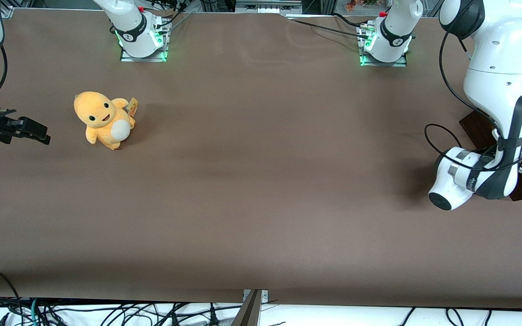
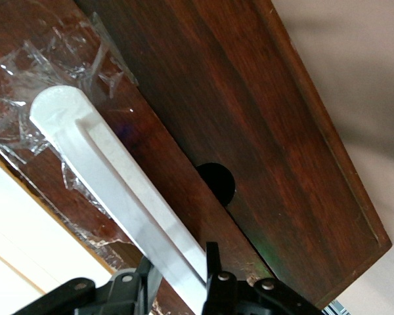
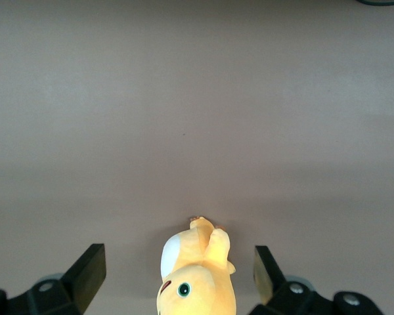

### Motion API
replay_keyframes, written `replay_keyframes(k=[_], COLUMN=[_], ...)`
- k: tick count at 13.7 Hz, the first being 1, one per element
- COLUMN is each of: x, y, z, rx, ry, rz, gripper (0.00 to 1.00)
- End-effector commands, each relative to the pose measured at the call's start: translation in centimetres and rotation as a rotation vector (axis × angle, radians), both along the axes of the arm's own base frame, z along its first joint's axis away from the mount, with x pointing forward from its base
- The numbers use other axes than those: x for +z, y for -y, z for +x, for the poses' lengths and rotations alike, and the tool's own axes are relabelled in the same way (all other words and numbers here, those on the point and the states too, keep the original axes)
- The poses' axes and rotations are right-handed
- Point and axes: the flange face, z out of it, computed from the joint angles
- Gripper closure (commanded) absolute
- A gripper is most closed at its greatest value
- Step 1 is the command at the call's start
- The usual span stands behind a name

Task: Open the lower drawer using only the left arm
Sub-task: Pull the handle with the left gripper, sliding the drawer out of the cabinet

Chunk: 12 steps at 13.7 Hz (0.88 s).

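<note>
My left arm (image 1: 496, 95) reaches down at the working arm's end of the bench (image 1: 261, 181), to the lower drawer (image 2: 249, 131) of the cabinet there. My hand (image 2: 178, 289) sits right at the drawer's dark glossy front, its two black fingers (image 2: 215, 272) narrowed on either side of the long white bar handle (image 2: 111, 184), holding it near one end. Crumpled clear tape (image 2: 33, 85) sticks to the wood around the handle's free end. A dark round hole (image 2: 217, 180) shows in the seam of the brown wood beside the handle. An orange plush toy (image 1: 103, 119) sits on the bench well apart from the drawer, toward the parked arm's end
</note>
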Motion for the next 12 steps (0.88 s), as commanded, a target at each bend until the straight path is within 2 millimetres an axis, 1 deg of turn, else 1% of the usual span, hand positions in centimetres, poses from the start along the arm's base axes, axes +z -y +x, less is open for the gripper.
replay_keyframes(k=[1,5,6,8,9,12], x=[-0.3,-0.5,-0.4,-0.2,-0.2,-0.3], y=[2.6,4.0,4.8,5.3,6.0,6.9], z=[2.1,2.4,2.6,2.5,2.6,2.7], rx=[-0.058,-0.054,-0.066,-0.060,-0.069,-0.078], ry=[-0.062,-0.070,-0.071,-0.073,-0.074,-0.074], rz=[-0.064,-0.063,-0.062,-0.064,-0.066,-0.071], gripper=[0.88,0.88,0.87,0.87,0.87,0.86])
